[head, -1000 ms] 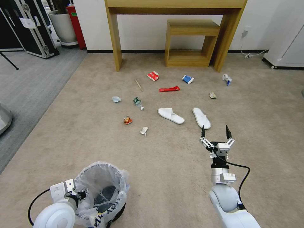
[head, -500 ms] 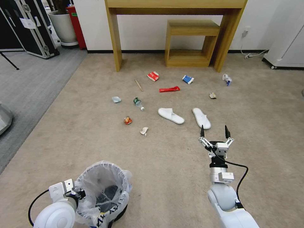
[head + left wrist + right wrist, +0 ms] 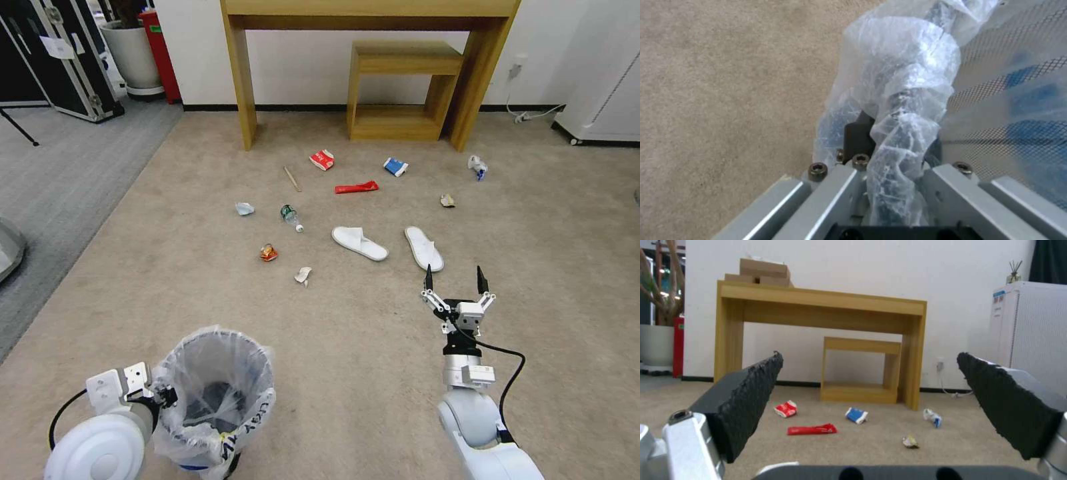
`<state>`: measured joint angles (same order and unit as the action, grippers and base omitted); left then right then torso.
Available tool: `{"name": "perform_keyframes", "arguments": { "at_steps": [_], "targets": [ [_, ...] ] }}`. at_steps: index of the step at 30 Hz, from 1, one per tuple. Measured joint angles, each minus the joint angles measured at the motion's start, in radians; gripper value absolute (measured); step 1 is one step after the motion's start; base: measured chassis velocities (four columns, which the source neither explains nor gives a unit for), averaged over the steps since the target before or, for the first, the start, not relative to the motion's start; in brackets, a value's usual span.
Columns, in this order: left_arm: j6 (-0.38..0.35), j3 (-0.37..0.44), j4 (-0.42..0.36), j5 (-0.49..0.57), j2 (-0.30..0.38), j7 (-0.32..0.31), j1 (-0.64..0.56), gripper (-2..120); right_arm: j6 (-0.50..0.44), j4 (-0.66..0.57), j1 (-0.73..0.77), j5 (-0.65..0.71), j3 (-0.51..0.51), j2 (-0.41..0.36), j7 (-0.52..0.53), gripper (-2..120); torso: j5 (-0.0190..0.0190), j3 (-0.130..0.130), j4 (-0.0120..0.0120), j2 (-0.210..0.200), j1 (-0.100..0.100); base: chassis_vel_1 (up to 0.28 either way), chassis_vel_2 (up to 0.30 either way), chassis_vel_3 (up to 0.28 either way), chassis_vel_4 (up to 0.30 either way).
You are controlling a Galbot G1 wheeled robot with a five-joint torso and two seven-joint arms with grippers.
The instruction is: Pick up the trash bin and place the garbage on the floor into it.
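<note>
Fingers [image 3: 856, 133] of your left gripper [image 3: 162, 399] are pinching the bag-wrapped rim of the trash bin [image 3: 217, 393], closed on it with the plastic bunched between them in the left wrist view. You are holding the bin upright at the near left of the head view, its mouth open and facing up, over the floor [image 3: 360, 373].

Your right gripper [image 3: 454, 280] is reaching forward at the near right, its two black fingers [image 3: 746, 396] spread wide and gripping nothing. Its tips are sitting just short of the right slipper [image 3: 424, 249]; the left slipper [image 3: 359, 243] is lying just beside that one.

You are facing the garbage scattered ahead: a crumpled white paper [image 3: 303, 275] and an orange scrap [image 3: 269, 253] nearest the bin, then a crushed bottle [image 3: 291, 217], a pale wad [image 3: 245, 209], a wooden stick [image 3: 292, 179], a red-white carton [image 3: 322, 159], a red wrapper [image 3: 356, 188], a blue-white packet [image 3: 395, 167] and two small wads further right.

Bare carpet is lying open between the bin and your right arm. The wooden desk [image 3: 240, 73] and small shelf [image 3: 400, 93] are closing off the far edge against the wall, and grey carpet [image 3: 53, 193] is bordering your left.
</note>
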<state>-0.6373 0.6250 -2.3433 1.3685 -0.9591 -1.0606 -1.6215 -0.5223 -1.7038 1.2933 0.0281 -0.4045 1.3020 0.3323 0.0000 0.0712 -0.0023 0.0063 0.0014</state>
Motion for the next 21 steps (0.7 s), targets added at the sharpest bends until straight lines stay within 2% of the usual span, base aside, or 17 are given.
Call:
{"name": "perform_keyframes", "arguments": {
  "at_steps": [6, 8, 13, 17, 21],
  "targets": [
    [0.0, 0.024, -0.039, 0.104, 0.016, -0.05, 0.022, 0, 0.003, -0.012, 0.009, 0.002, -0.001, 0.001, 0.004, 100, 0.0, 0.0, 0.0001, 0.0, 0.0, 0.0, 0.0, 0.0, 0.0],
    [0.0, 0.027, -0.046, 0.117, 0.02, -0.052, 0.026, 0, 0.003, -0.016, 0.011, 0.004, -0.004, 0.001, 0.003, 100, -0.0001, 0.0, 0.0001, 0.0, 0.0, 0.0, 0.0, 0.0, 0.0],
    [-0.022, 0.05, -0.091, 0.224, 0.027, -0.074, 0.048, 0, 0.022, -0.053, 0.035, 0.004, -0.031, 0.008, 0.009, 100, -0.0001, 0.0, 0.0001, 0.0, 0.0, 0.0, 0.0, 0.0, 0.0],
    [-0.034, 0.052, -0.106, 0.297, 0.027, -0.101, 0.077, 0, 0.009, -0.069, 0.062, -0.008, -0.051, 0.017, -0.009, 100, 0.0, 0.0, 0.0001, 0.0, 0.0, 0.0, 0.0, 0.0, 0.0],
    [-0.035, 0.045, -0.102, 0.323, 0.031, -0.116, 0.107, 0, -0.007, -0.074, 0.083, -0.015, -0.063, 0.026, -0.022, 100, 0.0, 0.0, -0.0001, 0.0, 0.0, 0.0, 0.0, 0.0, 0.0]
  ]
}}
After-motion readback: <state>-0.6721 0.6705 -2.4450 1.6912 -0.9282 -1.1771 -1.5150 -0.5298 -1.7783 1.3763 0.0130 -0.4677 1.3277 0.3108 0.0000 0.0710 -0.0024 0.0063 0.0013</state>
